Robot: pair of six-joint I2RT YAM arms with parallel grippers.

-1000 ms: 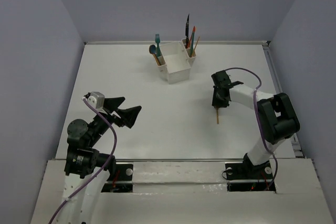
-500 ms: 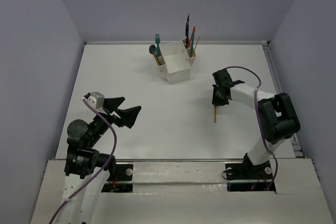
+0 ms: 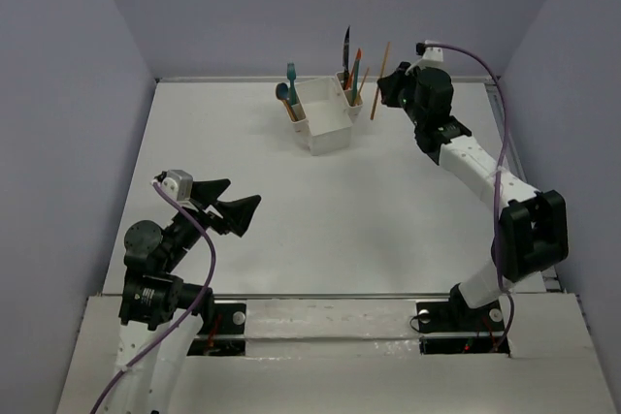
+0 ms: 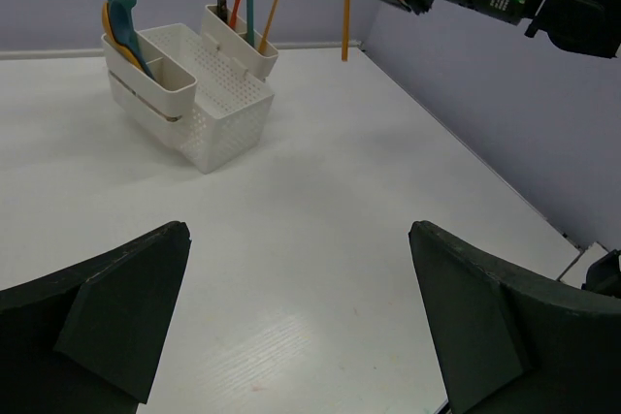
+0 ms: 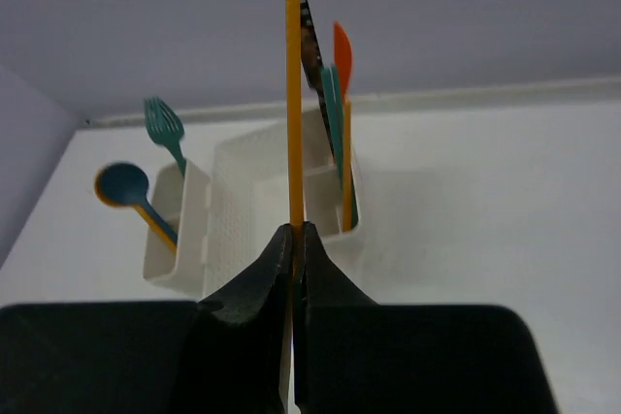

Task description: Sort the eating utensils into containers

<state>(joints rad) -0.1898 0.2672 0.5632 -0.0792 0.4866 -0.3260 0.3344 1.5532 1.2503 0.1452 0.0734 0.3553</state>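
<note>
Since my right gripper (image 5: 293,244) is pinched tight on the orange stick (image 5: 293,94), held straight up, the caddy (image 5: 229,208) waits close on its left.

bright, flat diffuse light from overhead. white caddy (image 3: 325,128) throws only a faint soft shadow. top view sharp; left gripper (image 4: 299,228) fingers close-up look dark, slightly soft. mild sheen on table (image 4: 272,356).

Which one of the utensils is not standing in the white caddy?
The thin orange stick: the right gripper holds it upright beside the caddy; all others stand in its slots.
</note>
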